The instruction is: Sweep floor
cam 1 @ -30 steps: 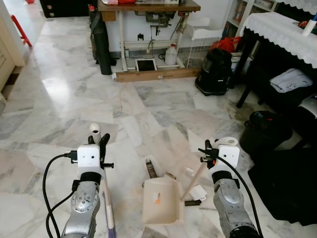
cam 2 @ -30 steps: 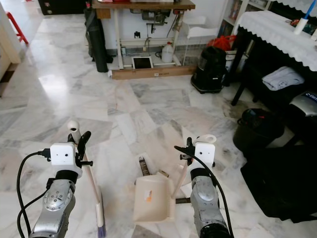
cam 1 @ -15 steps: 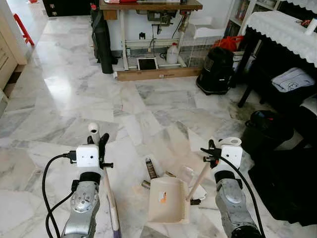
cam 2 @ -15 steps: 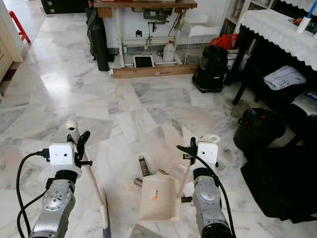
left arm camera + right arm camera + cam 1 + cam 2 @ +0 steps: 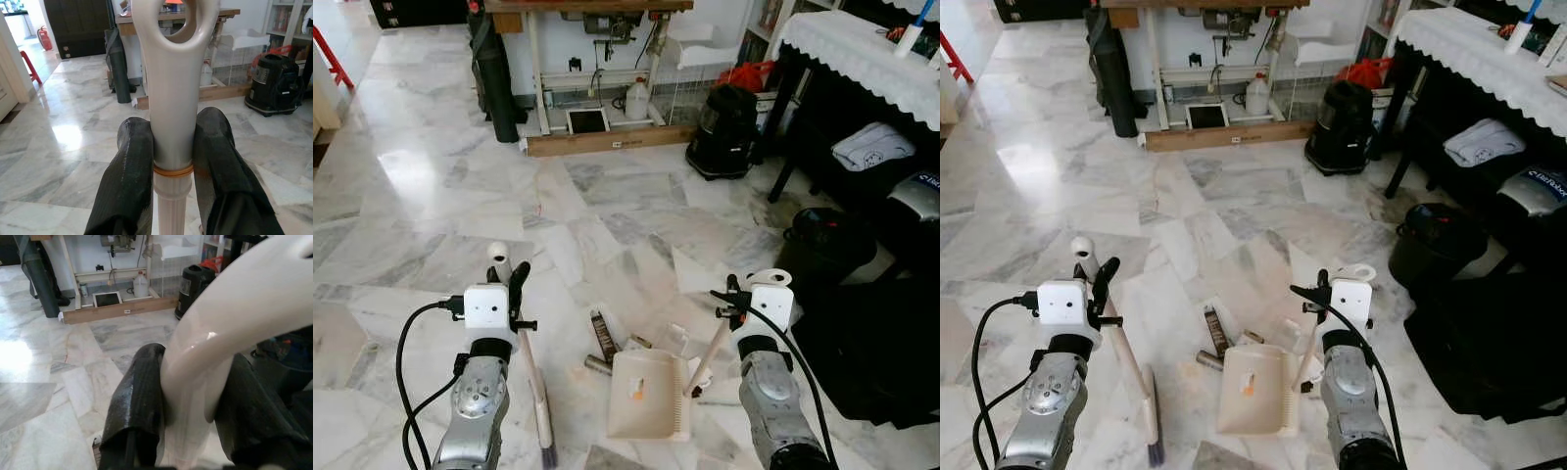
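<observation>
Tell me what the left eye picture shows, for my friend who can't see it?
The robot's left gripper is shut on a cream broom, and its right gripper is shut on the handle of a cream dustpan resting on the marble floor. Small bits of litter lie just beyond the dustpan.

Bright daylight glares off the marble floor (image 5: pixel 421 171), while both wrist views blur up close.

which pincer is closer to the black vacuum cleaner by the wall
Right. The right pincer, holding the dustpan handle, sits below the black vacuum cleaner; the left pincer, gripping the broom handle, is farther left.
</observation>
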Tool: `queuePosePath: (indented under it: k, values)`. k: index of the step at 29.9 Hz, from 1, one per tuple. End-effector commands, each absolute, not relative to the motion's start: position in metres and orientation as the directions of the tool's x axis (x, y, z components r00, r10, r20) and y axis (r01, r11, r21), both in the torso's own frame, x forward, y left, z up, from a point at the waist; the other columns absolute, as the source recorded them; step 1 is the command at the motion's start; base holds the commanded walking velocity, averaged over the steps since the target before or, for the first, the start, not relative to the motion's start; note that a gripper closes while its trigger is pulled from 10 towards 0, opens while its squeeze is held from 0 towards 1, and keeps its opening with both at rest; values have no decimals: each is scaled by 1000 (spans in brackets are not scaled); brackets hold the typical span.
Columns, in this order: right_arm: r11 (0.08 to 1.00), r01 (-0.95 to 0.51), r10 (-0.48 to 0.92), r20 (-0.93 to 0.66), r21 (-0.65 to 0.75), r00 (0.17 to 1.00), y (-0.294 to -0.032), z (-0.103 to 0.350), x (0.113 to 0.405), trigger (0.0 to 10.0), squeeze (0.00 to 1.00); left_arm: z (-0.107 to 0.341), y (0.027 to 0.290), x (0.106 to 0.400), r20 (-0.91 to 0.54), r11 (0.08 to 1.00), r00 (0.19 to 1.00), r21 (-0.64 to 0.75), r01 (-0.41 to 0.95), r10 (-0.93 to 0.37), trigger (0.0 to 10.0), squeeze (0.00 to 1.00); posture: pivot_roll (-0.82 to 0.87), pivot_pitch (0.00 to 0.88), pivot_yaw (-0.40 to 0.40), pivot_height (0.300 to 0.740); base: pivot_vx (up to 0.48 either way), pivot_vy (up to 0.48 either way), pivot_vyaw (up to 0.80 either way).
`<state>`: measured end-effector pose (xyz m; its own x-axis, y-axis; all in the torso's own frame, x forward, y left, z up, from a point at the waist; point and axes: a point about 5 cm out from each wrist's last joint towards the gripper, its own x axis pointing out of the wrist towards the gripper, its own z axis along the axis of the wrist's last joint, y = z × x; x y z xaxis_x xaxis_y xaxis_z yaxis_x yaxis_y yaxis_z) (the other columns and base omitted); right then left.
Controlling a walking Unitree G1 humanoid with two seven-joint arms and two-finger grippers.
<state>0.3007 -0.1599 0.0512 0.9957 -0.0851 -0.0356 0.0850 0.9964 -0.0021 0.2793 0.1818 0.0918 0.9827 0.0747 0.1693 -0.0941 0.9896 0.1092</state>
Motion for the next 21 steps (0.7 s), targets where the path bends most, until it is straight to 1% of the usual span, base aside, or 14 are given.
queuePosePath:
  k: [1, 2, 8, 11, 21]
  values:
    - [996, 91, -91, 0, -3, 996, -161, 57, 304, 10000, 0, 100, 180, 282, 205, 991, 977, 107, -84, 60, 10000, 0, 97, 29, -46, 740, 0, 0, 0]
    - [996, 92, -92, 0, -2, 996, -162, 57, 304, 10000, 0, 100, 180, 282, 205, 991, 977, 107, -83, 60, 10000, 0, 97, 29, -46, 740, 0, 0, 0]
    - [996, 89, -89, -6, 17, 996, -161, 57, 304, 10000, 0, 100, 180, 282, 207, 991, 976, 106, -86, 63, 10000, 0, 99, 28, -47, 740, 0, 349, 0]
    - [997, 80, -80, -5, 21, 997, -159, 57, 305, 10000, 0, 100, 180, 283, 208, 991, 976, 105, -86, 63, 10000, 0, 100, 30, -48, 740, 0, 358, -508]
    - [998, 65, -66, 19, 8, 998, -157, 61, 306, 10000, 0, 101, 181, 283, 209, 990, 976, 106, -91, 68, 10000, 0, 100, 44, -47, 740, 0, 357, 0]
